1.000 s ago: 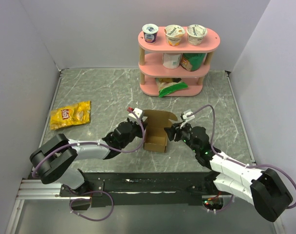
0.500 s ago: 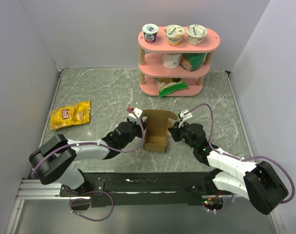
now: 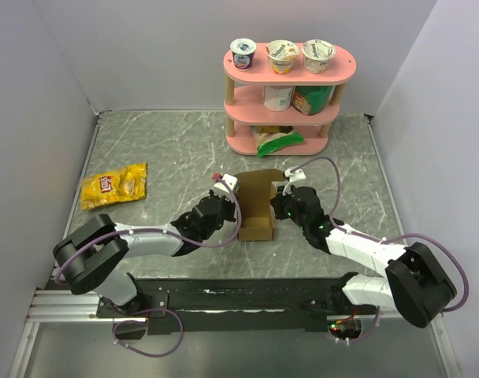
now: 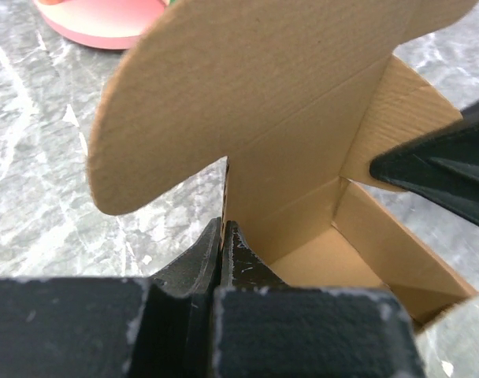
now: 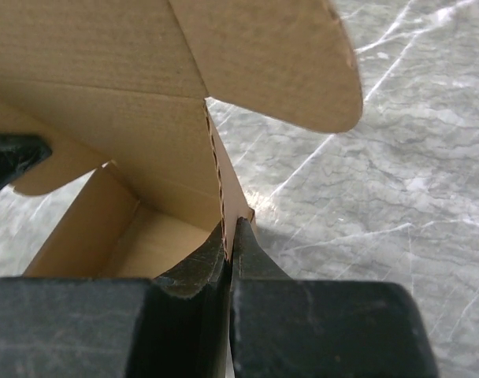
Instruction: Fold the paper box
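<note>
At the middle of the grey marbled table (image 3: 161,150) sits the paper box (image 3: 257,214), plain brown cardboard, open on top, with its rounded lid flap standing upright at the far side. On one side the left tool (image 3: 237,214) is clamped on the box's left wall, and the right tool (image 3: 276,206) is clamped on its right wall
</note>
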